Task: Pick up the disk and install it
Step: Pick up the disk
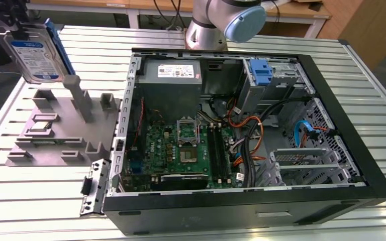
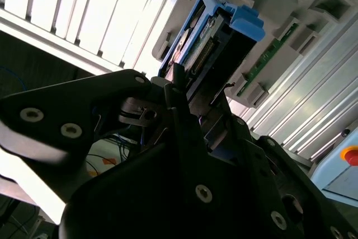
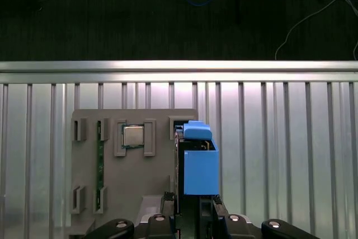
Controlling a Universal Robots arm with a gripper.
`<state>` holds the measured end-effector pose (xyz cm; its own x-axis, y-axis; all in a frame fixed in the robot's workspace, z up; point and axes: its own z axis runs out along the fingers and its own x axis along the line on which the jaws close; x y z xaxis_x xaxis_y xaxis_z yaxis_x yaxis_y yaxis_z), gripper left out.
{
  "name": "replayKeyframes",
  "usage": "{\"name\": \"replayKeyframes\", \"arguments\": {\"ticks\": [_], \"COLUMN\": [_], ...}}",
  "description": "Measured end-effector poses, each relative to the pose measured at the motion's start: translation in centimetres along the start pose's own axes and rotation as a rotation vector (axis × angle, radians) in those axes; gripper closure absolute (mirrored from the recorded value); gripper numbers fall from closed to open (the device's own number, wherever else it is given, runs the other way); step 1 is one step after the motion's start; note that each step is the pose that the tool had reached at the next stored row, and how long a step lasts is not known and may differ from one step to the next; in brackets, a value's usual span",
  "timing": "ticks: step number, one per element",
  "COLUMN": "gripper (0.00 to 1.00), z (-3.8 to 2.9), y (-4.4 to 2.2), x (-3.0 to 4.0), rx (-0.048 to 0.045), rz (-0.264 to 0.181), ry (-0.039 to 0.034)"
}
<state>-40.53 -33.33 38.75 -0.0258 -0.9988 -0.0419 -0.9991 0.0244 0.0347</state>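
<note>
Clamping the disk [image 1: 35, 52], the fingers [image 3: 216, 204] hang over a grey tray [image 1: 59, 145] holding a processor chip [image 3: 132, 136].

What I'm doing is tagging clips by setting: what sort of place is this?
Likely a robotics bench for computer assembly: an open desktop case on a ribbed metal table, a parts fixture, and a robot arm gripping the disk.

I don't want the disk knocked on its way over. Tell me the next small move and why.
Probably raise it a little higher, straight up. The gripper grips the disk above the grey holder, but its lower edge looks about level with the holder's tall post, so swinging toward the computer case now might clip it.
</note>
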Motion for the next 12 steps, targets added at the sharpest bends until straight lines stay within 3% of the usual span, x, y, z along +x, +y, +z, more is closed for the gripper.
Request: {"name": "replayKeyframes", "arguments": {"ticks": [12], "gripper": [0.65], "z": [-0.4], "y": [0.01], "x": [-0.02], "rx": [-0.0001], "rz": [0.0], "ry": [0.0]}}
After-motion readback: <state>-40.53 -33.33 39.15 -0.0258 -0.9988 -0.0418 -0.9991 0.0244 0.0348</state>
